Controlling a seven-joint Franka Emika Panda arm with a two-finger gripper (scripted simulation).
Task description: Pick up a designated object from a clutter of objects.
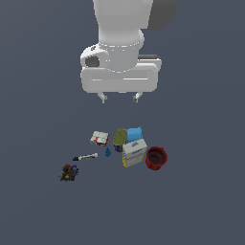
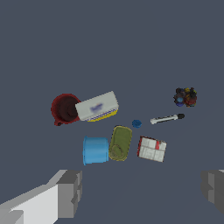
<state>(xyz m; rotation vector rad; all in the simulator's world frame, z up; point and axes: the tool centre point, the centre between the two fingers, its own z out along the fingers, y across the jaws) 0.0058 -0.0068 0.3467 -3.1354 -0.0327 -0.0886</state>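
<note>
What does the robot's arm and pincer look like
The arm is glossy white with rounded segments and a dark grey patch near its top. The pincer has a wide, white, boxy body with a dark slot, and two short, light grey, blocky fingers.

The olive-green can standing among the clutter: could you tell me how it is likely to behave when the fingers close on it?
The olive-green can looks rigid, so it probably will not deform. It appears to stand upright, so a nudge may slide or tip it. The light-blue cylinder sits close beside it and may hamper one finger of the open gripper.
</note>
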